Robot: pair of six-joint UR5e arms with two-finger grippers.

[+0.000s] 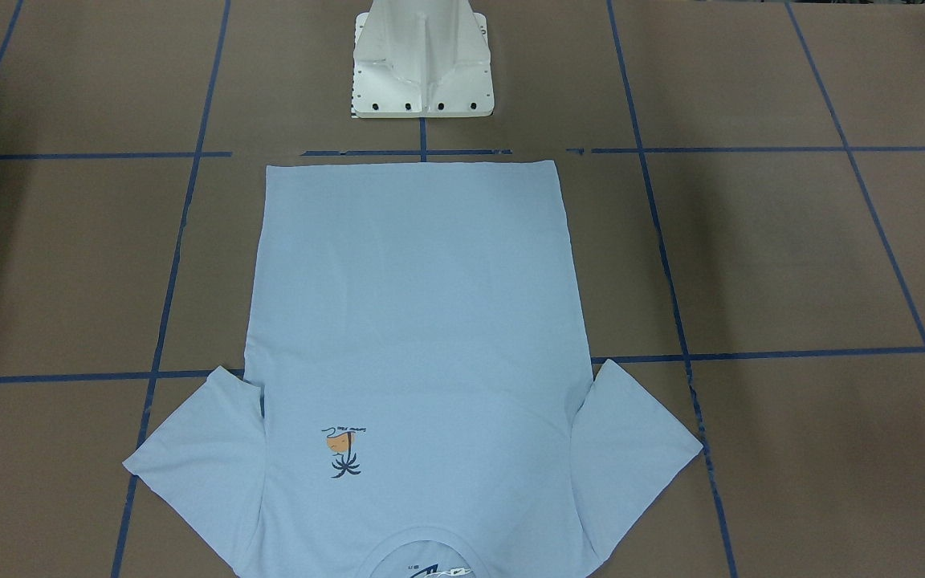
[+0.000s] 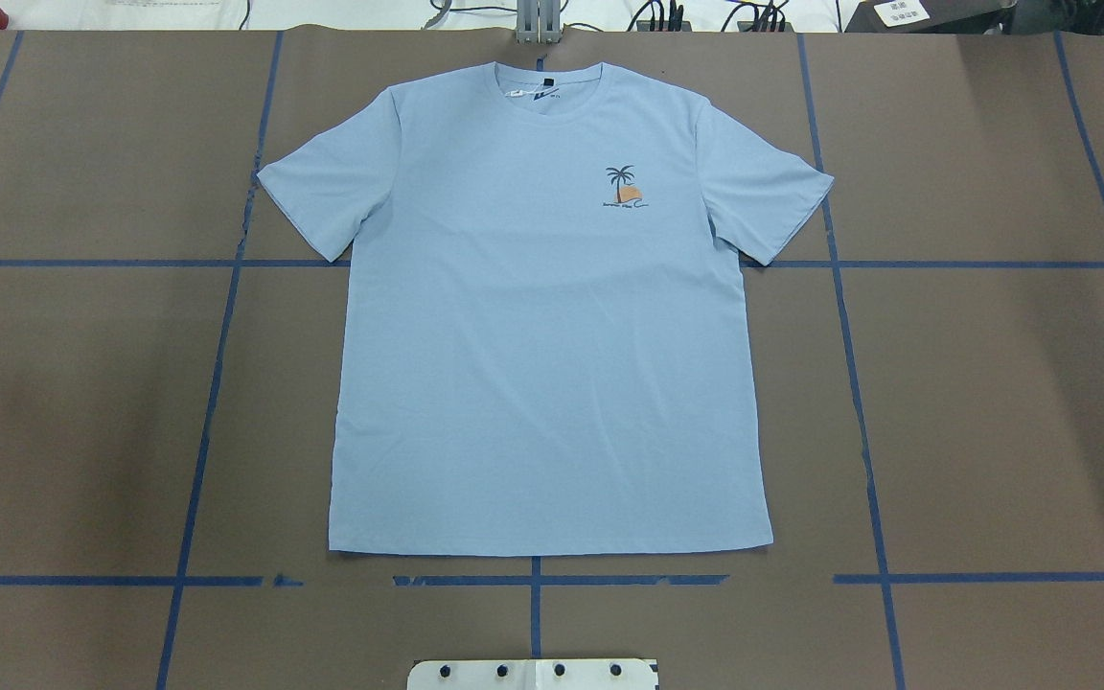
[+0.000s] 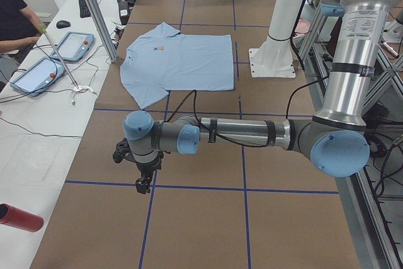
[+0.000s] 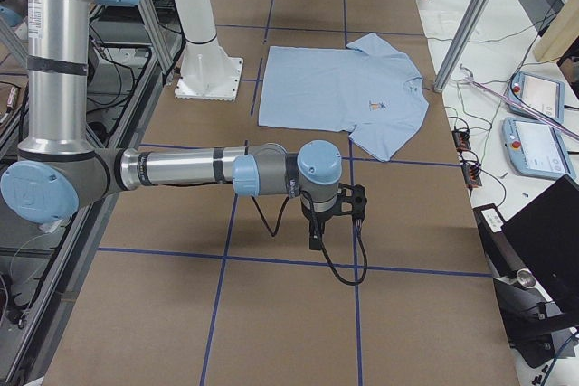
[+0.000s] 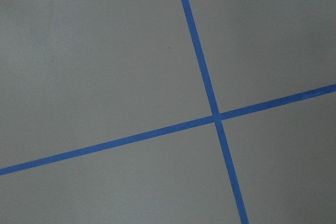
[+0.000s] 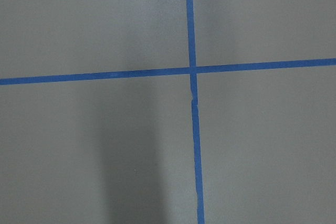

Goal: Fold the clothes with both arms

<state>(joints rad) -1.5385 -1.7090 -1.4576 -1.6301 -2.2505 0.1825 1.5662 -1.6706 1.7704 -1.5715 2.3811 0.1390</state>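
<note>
Overhead exterior view: a light blue T-shirt (image 2: 552,316) lies flat and front up on the brown table (image 2: 993,402), with its sleeves spread and its hem nearest the robot. No arm shows here.

In the side views, the left end effector (image 3: 143,184) and the right end effector (image 4: 315,240) each hang well above the table over a crossing of blue tape (image 5: 215,118). The shirt is well apart from both, inward from each toward the table's middle. I cannot tell whether either one's fingers are apart or together, and both wrist cameras show only bare table and tape.

My main worry is that the two sides will be picked up unevenly. If one end effector pinches only the top layer, or lifts sooner than the other, I expect the fold to skew. Coming down too hard could also snag the table's brown covering.

As for writing, the palm-tree print (image 2: 623,185) has a thin script line beneath it that is too small to read. The neck label (image 2: 540,94) shows a dark mark I cannot make out.
</note>
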